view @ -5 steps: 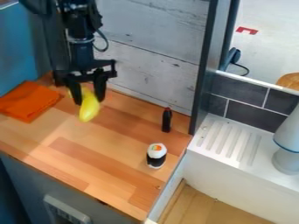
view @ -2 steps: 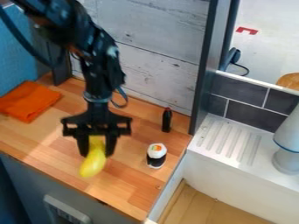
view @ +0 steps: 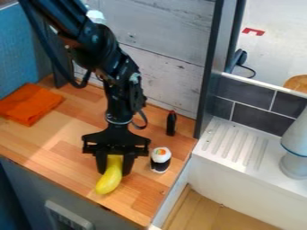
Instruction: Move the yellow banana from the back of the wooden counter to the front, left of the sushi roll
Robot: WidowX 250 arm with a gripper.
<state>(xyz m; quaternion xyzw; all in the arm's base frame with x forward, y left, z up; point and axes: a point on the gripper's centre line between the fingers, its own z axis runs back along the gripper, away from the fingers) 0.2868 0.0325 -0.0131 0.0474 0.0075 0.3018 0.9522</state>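
The black gripper (view: 114,169) hangs over the front part of the wooden counter, shut on a yellow banana (view: 110,179). The banana's upper end is between the fingers, and its rounded lower end sticks out below them toward the counter's front edge. Whether the banana touches the counter, I cannot tell. Just right of the gripper stands a sushi roll (view: 160,160) with a white top and a black wrap. Behind the roll, a small dark bottle (view: 171,123) with a red cap stands upright near the back wall.
An orange cloth (view: 28,104) lies at the counter's left end. On the right are a white sink with a ribbed drainboard (view: 235,143) and a grey-white faucet-like object (view: 295,150). A dark upright post (view: 211,72) rises behind the counter's right corner.
The gripper has come forward and right across the counter with the banana still held, from near the back left to beside the sushi roll. The other objects have stayed put.
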